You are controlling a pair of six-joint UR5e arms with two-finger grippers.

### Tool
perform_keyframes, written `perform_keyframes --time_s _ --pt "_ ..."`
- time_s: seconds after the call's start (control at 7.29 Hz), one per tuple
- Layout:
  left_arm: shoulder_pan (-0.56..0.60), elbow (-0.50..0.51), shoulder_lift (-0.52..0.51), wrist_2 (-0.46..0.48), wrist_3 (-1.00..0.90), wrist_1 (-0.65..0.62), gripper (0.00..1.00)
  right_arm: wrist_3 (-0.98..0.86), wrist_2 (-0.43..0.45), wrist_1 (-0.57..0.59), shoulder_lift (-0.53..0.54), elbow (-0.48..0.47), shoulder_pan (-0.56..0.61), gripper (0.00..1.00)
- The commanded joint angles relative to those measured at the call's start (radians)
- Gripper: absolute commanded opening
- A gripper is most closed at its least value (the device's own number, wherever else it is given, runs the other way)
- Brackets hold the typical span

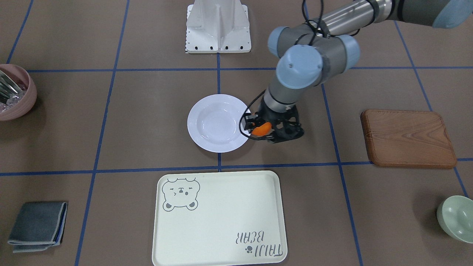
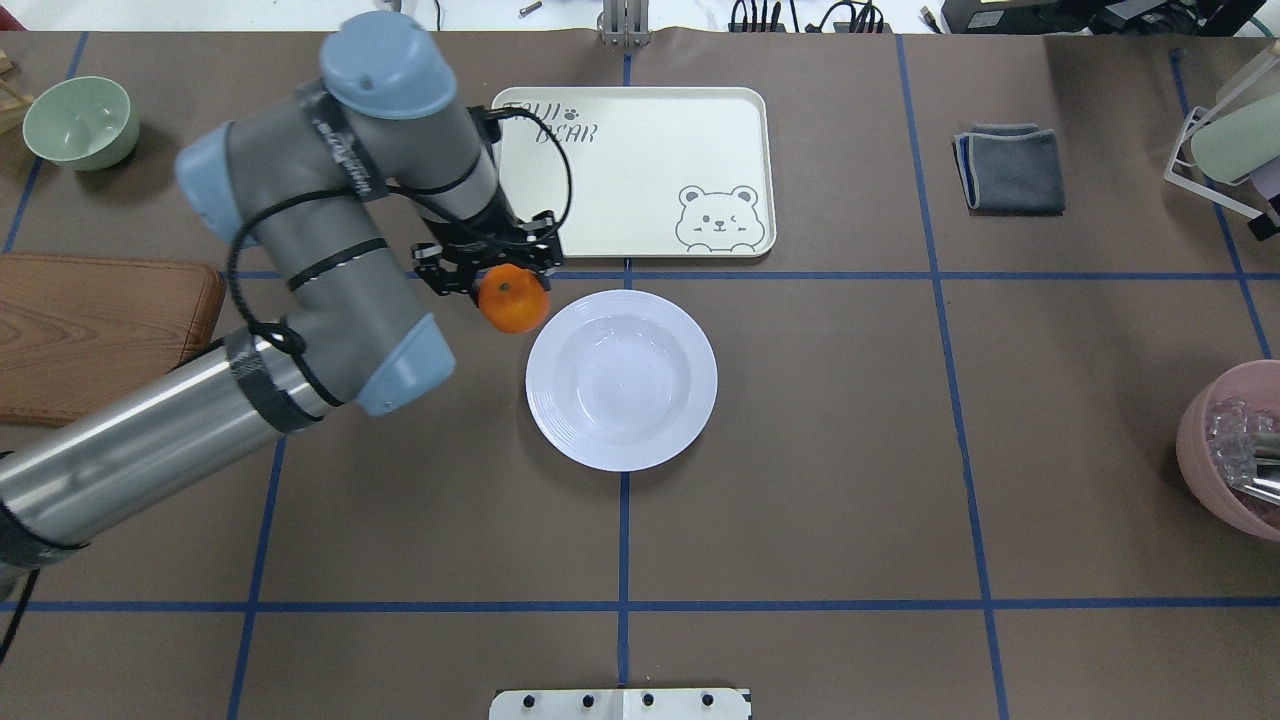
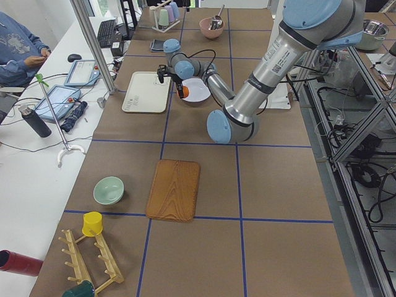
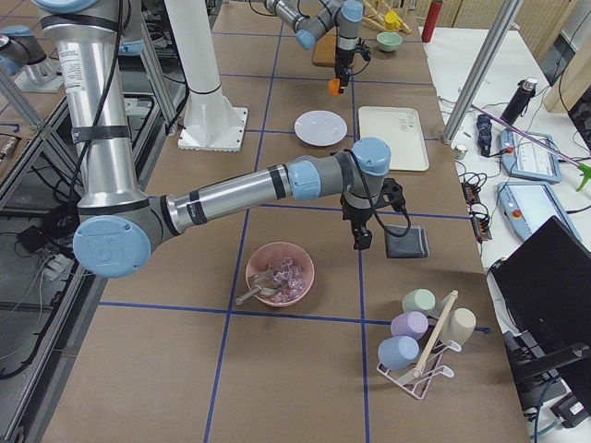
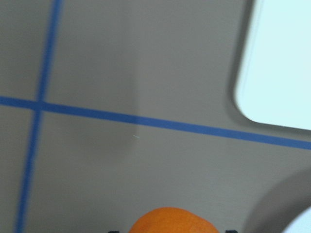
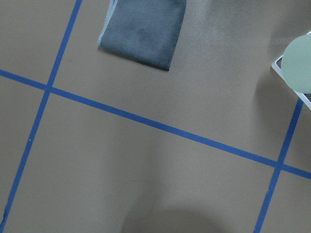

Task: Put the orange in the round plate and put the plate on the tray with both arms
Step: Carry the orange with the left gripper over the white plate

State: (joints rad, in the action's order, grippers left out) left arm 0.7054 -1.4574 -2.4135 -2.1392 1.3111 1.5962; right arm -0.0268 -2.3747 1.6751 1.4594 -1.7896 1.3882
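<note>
A: Status on L gripper (image 1: 264,131)?
B: Closed on the orange (image 2: 513,298), pinching it from both sides, well clear of the table (image 2: 800,480). Hangs just beside the round plate (image 2: 620,380), off its rim on the robot's left and tray side, not yet over the well.
A: Why held up there?
B: Prob. to clear the ridged rim before a drop into the centre. Needs a short shift toward plate middle, then a low release to avoid a roll-out.
A: Plate itself?
B: Empty, flat on the table, near the tray (image 2: 640,170) but apart from it, w/ a blue tape line (image 2: 700,276) between. Looks set close to keep the two-arm carry short.
A: R gripper (image 4: 362,238)?
B: Well apart from the plate, off toward a grey cloth (image 2: 1010,168). Shows only in the side cam, where it's open. Likely parked clear til the plate carry.
A: Stage?
B: Step 1, approx. halfway. Yet to begin plate-to-tray.
</note>
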Motion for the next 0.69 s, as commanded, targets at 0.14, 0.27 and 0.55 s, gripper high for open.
perform_keyframes --time_s 0.14,0.27,0.55 --pt "-0.121 0.137 -0.145 0.112 0.037 -0.045 0.00 -0.001 0.000 0.000 -0.001 0.001 -0.009 1.00" --pt "-0.130 0.138 -0.130 0.116 0.036 -0.036 0.00 -0.001 0.002 0.000 -0.001 0.001 -0.011 1.00" --pt "-0.149 0.153 -0.130 0.117 0.039 -0.032 0.00 -0.002 0.002 0.000 -0.001 0.001 -0.012 1.00"
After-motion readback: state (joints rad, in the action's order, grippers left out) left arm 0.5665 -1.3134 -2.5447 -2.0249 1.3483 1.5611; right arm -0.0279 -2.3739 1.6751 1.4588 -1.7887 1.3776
